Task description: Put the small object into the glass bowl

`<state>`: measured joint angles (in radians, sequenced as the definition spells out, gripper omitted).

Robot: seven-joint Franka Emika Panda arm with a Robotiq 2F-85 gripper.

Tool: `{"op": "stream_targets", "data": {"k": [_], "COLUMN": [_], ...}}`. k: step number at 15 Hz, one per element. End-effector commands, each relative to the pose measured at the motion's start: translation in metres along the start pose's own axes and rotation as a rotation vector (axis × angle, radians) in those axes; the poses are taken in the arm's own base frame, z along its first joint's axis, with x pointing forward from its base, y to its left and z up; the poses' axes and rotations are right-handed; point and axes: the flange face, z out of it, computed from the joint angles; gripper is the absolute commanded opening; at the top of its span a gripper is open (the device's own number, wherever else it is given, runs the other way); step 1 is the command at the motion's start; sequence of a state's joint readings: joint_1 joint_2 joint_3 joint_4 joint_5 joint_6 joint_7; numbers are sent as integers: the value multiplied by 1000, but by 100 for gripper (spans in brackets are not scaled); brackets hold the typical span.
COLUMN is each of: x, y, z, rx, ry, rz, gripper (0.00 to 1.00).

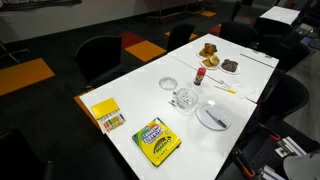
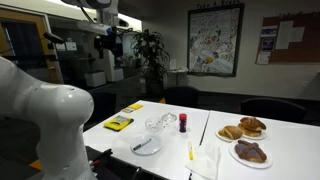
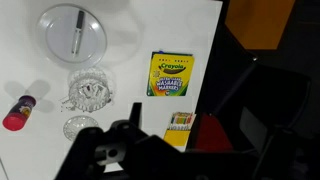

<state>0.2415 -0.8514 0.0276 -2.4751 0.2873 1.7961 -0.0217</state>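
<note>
The small object (image 1: 200,74) is a tiny dark bottle-like item with a red top, standing on the white table; it shows in both exterior views (image 2: 183,122) and at the left edge of the wrist view (image 3: 17,113). The glass bowl (image 1: 184,98) is clear and thick-walled, near the table's middle, a short way from the red-topped item; it also shows in an exterior view (image 2: 157,123) and the wrist view (image 3: 88,92). My gripper (image 2: 108,42) hangs high above the table, far from both, empty. In the wrist view (image 3: 198,140) its dark jaws look spread open.
A shallow clear dish (image 1: 169,84) sits beside the bowl. A white plate (image 1: 213,116) holds a dark pen. There is also a yellow marker (image 1: 224,88), a marker box (image 1: 157,140), a yellow crayon box (image 1: 107,115) and three pastry plates (image 1: 209,50) (image 1: 230,66). Dark chairs surround the table.
</note>
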Motion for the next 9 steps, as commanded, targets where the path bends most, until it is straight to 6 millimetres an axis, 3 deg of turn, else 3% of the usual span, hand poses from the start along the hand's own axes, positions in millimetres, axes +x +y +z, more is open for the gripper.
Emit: {"op": "stream_targets", "data": {"k": [1, 2, 5, 9], "x": [0, 0, 5, 0], "y": [0, 0, 27, 84], "z": [-1, -1, 5, 8], "rx": [0, 0, -11, -30], "ry": [-1, -1, -2, 22], "rz": [0, 0, 150, 390], "gripper": [100, 100, 100, 100]}}
